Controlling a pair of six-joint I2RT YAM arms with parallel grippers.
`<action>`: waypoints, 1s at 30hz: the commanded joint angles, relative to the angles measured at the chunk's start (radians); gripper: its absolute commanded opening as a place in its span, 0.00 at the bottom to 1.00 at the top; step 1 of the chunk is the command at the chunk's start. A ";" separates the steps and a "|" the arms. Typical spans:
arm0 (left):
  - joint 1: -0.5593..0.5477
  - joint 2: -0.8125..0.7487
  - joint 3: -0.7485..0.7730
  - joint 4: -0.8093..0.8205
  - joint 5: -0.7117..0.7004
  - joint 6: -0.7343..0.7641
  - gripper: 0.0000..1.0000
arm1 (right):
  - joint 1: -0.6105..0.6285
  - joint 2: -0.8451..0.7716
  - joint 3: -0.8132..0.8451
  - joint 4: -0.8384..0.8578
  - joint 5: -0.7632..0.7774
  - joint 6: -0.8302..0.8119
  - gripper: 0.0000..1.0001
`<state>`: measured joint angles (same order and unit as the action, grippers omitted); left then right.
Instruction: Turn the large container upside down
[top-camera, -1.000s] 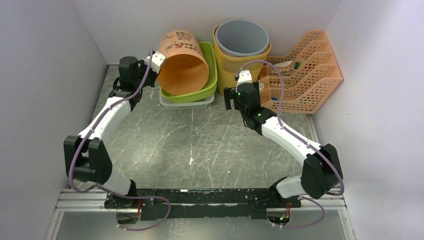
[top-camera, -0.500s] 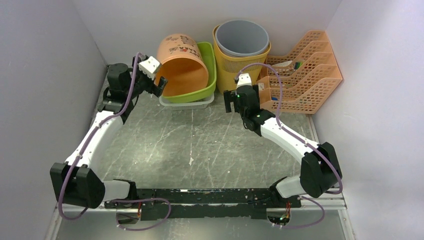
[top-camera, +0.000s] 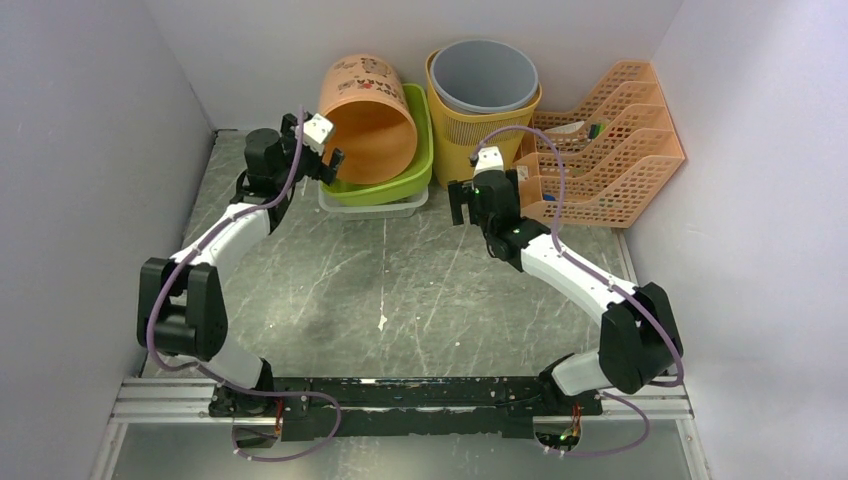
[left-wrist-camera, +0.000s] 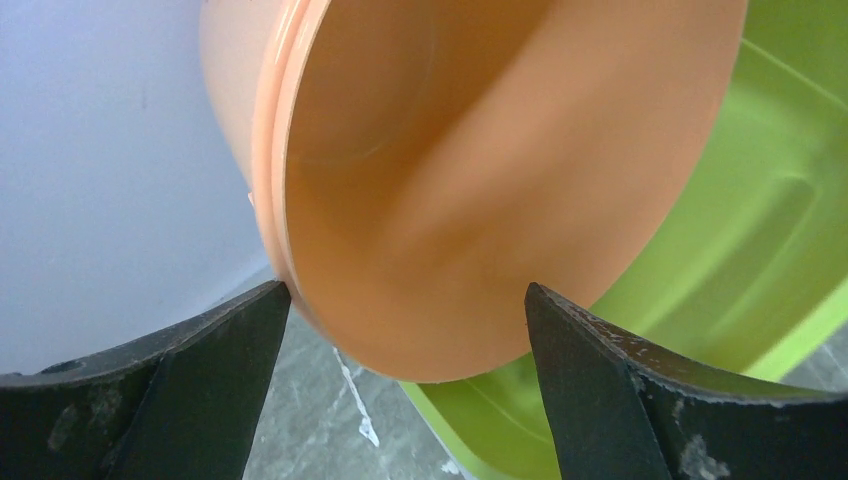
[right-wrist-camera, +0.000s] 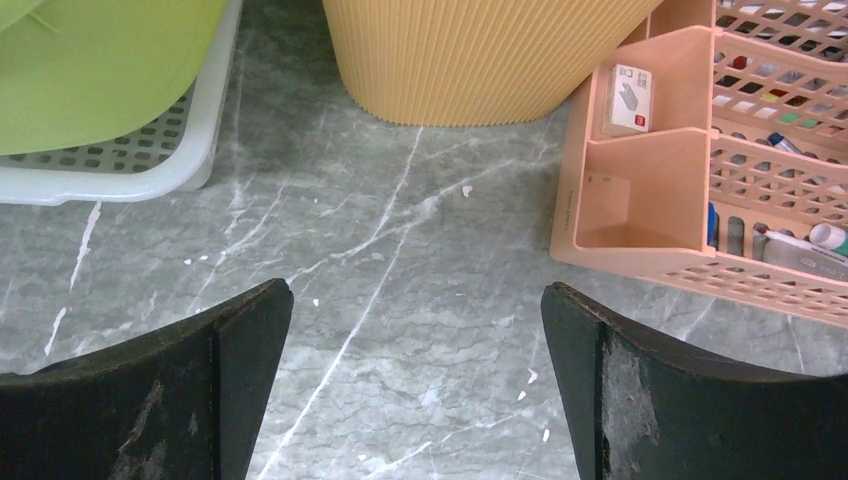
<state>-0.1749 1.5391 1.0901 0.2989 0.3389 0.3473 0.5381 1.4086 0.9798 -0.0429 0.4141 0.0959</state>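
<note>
Left gripper (left-wrist-camera: 405, 295) (jaws apart) faces one tilted orange container (left-wrist-camera: 450, 150)

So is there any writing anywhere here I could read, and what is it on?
Orange bucket: dark print on its outer wall, too small to read.
Small white box in the peach organizer: printed marks, too blurred to read.
Nothing else shows any text.

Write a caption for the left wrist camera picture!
Open left gripper faces the tipped orange bucket lying in the green tub.
</note>
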 joint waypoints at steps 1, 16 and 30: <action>-0.009 0.044 0.008 0.145 0.012 -0.001 1.00 | -0.010 0.026 0.013 0.016 0.004 -0.010 0.98; -0.002 -0.276 -0.181 0.116 0.143 0.041 0.99 | -0.016 0.047 0.004 0.034 0.004 0.004 0.98; 0.000 -0.002 -0.019 0.277 0.096 0.034 0.99 | -0.024 0.030 0.013 0.019 0.000 0.003 0.98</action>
<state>-0.1730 1.4357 0.9764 0.4419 0.4408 0.3958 0.5220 1.4506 0.9798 -0.0338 0.4103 0.0933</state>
